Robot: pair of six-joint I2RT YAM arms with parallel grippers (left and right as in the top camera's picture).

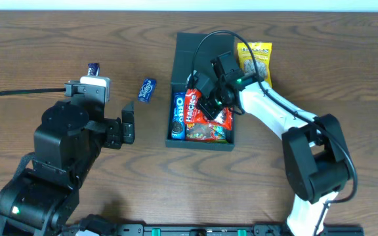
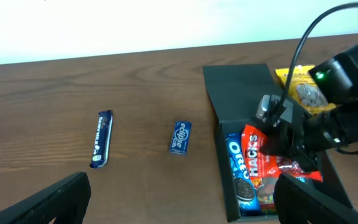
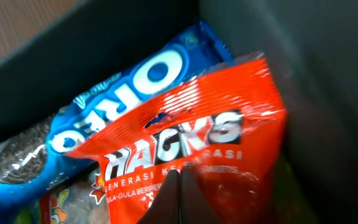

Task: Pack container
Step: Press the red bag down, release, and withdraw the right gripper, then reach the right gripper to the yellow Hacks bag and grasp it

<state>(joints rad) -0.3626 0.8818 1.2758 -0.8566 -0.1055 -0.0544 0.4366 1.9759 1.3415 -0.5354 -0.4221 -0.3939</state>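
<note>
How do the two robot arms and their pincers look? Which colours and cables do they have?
The left arm is black with rounded joints, a white-grey block near its wrist and a black cable. The right arm has a white link between black joints, a looping black cable and a green light. The left pincer and right pincer are black.

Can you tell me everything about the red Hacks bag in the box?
The red Hacks packet is a shiny, crinkly bag that looks like foil. It has big white letters edged in black and small white print below them. It lies tilted inside the dark container, overlapping the blue Oreo pack beside it. The shut right gripper sits over its middle; whether it pinches the bag is unclear.
</note>
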